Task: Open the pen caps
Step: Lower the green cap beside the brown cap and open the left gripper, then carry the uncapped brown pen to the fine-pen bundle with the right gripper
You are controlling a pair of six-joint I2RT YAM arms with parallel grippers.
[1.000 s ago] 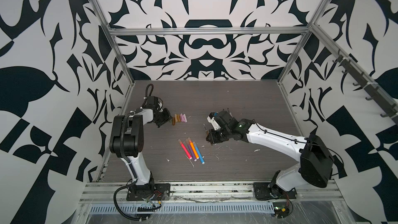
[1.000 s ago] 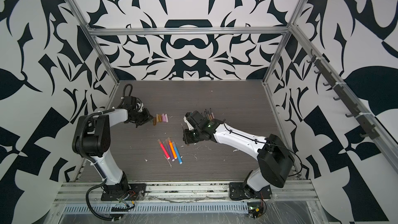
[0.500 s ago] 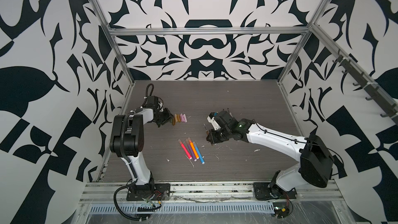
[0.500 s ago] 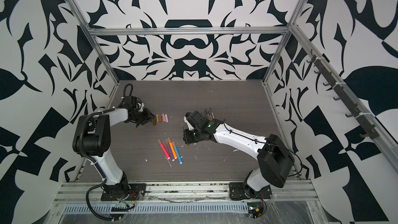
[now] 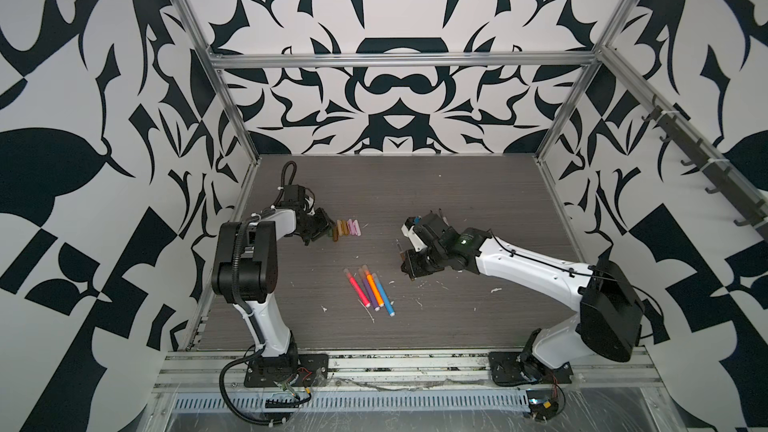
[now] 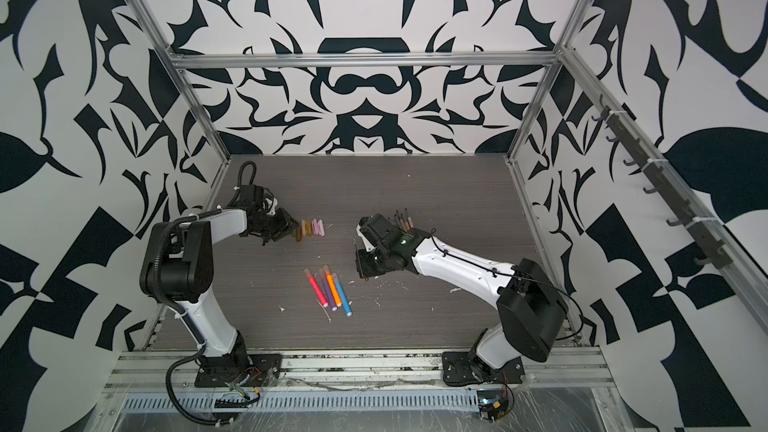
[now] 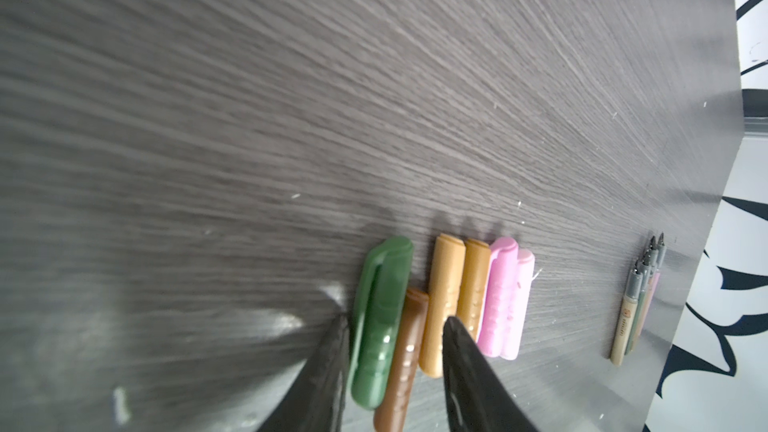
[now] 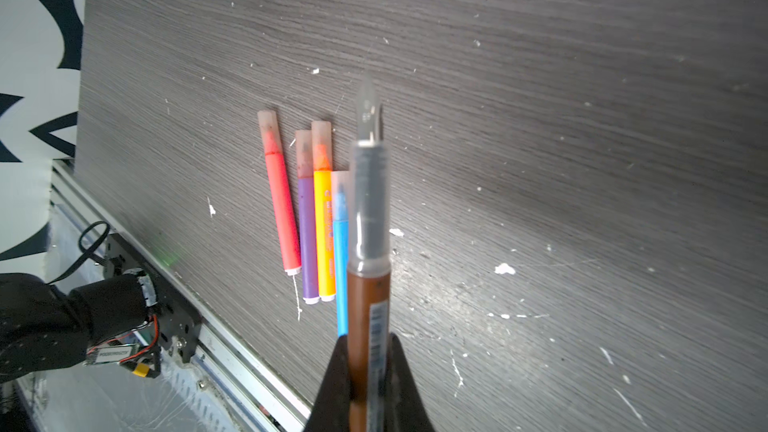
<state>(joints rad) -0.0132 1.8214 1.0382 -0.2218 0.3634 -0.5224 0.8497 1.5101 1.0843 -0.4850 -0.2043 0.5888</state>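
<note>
In both top views we see the left tool (image 5: 327, 229) at the end of the row of loose caps (image 5: 347, 228), which lies beyond the four bright markers (image 5: 370, 289) toward the back wall. The right tool (image 5: 411, 263) hangs near those markers, and a careless descent could scatter them. In the left wrist view the left tool (image 7: 397, 320) stands released, its fingers (image 7: 328, 367) straddling the green cap (image 7: 380, 326) and the brown cap (image 7: 405, 351); lifting away at an angle could drag either out of the row. In the right wrist view the right tool (image 8: 368, 344) is clenched on an uncapped brown pen (image 8: 368, 305), its bare nib near the markers, whose translucent caps (image 8: 268, 130) are on. We judge a loosening grip would drop it among them.
</note>
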